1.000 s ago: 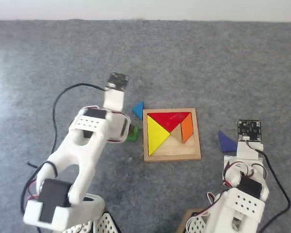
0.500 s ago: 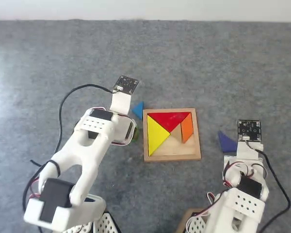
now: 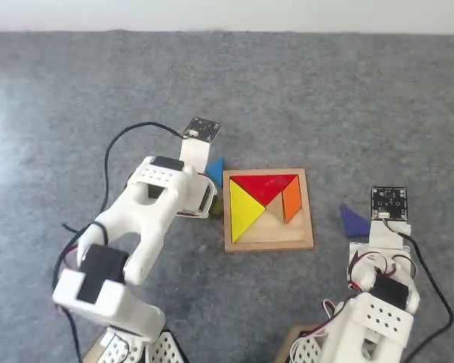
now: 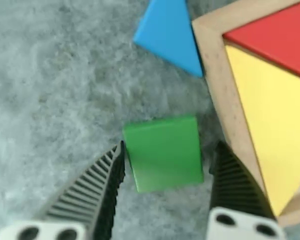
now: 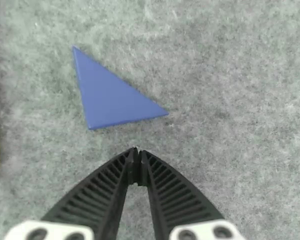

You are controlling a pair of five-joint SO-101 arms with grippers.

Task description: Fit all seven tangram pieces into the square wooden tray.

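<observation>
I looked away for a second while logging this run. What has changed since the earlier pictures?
The left arm swung toward the tray; the left gripper, open, now straddles the green square without gripping it. The right gripper, the dark blue triangle and the tray's pieces stayed put.

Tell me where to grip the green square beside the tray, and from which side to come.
Grip the green square across its two opposite straight edges, coming down from above: it lies flat on the mat, so only its edges offer purchase. The open left gripper straddles them; the gap beside the tray rim looks tight.
</observation>
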